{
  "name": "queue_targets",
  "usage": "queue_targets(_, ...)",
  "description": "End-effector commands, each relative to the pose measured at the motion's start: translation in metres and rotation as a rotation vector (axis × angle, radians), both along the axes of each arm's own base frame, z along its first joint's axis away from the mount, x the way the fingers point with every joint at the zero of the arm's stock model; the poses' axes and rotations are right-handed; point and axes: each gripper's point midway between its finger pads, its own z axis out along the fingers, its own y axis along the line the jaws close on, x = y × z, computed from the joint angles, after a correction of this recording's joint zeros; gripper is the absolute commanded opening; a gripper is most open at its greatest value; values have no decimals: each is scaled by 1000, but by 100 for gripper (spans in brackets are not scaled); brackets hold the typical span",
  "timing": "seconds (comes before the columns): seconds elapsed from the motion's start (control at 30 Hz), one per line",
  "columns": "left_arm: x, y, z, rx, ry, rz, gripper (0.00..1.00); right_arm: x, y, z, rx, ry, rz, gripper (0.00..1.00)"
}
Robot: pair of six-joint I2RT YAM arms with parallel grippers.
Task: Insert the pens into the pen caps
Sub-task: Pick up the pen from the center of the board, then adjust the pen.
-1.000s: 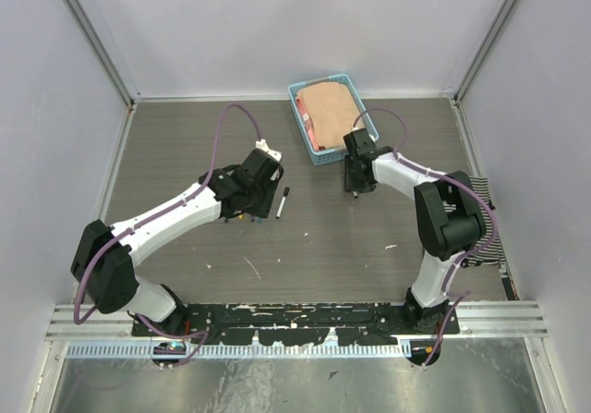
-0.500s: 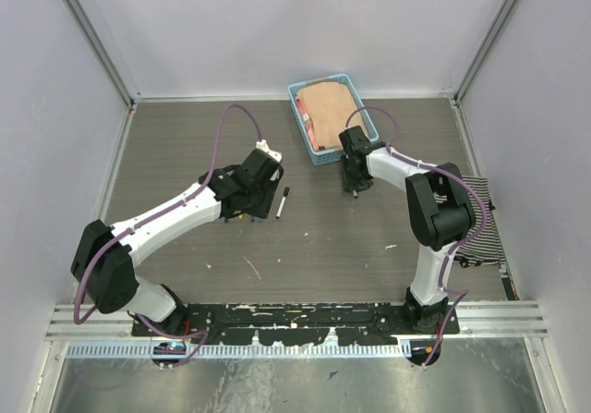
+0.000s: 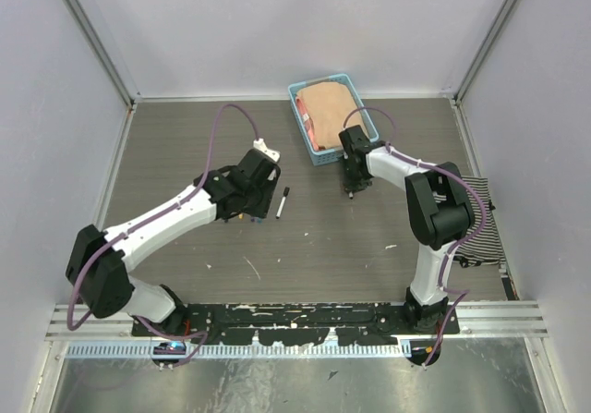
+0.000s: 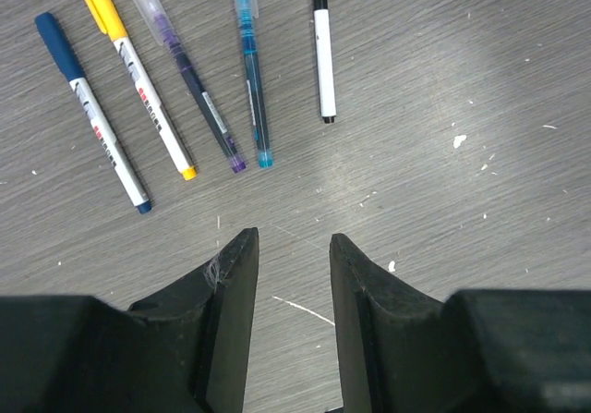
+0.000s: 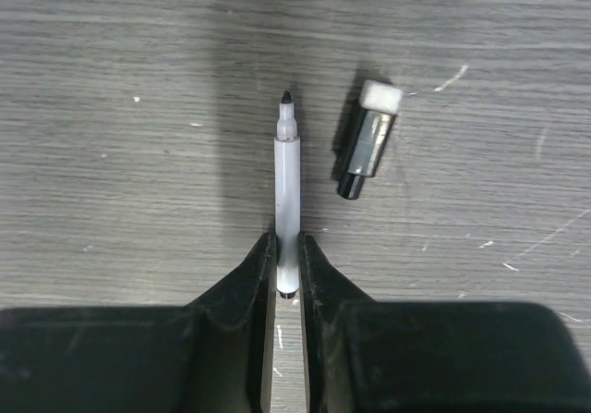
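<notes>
— Grey wood-grain surface (image 5: 111, 53). What has the right tool (image 5: 287, 263) got?
— It's clenched on the tail of a bare white pen (image 5: 287, 168), tip toward twelve o'clock. Its black cap (image 5: 367, 150) lies loose just beside it, at one o'clock.
— And the left tool (image 4: 294, 256)?
— Released and empty. Five capped pens (image 4: 189, 69) lie at eleven o'clock of it. I'd judge one pen is left to cap.

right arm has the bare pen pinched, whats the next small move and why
Probably lift the uncapped white pen slightly off the table. The right end effector is shut on its rear end, and the black cap lies loose beside it, so the pen needs clearance before lining up with the cap.
</notes>
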Motion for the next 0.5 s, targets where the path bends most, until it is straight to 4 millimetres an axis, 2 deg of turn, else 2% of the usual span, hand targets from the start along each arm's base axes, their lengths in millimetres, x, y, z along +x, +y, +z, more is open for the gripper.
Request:
queue_targets(0.0, 2, 0, 29, -98, -97, 12, 44, -4, 32, 13, 81, -23, 74, 10)
queue_targets(0.1, 0, -2, 43, -178, -133, 34, 45, -17, 56, 27, 113, -74, 137, 10)
queue_targets(0.23, -7, -11, 63, -348, -166, 65, 47, -45, 84, 46, 217, -140, 200, 10)
queue_targets(0.33, -12, -16, 67, -455, -178, 89, 50, -65, 101, 68, 341, -213, 205, 10)
queue_targets(0.47, -14, -24, 71, -558, -183, 108, 56, -90, 112, 90, 499, -280, 143, 9)
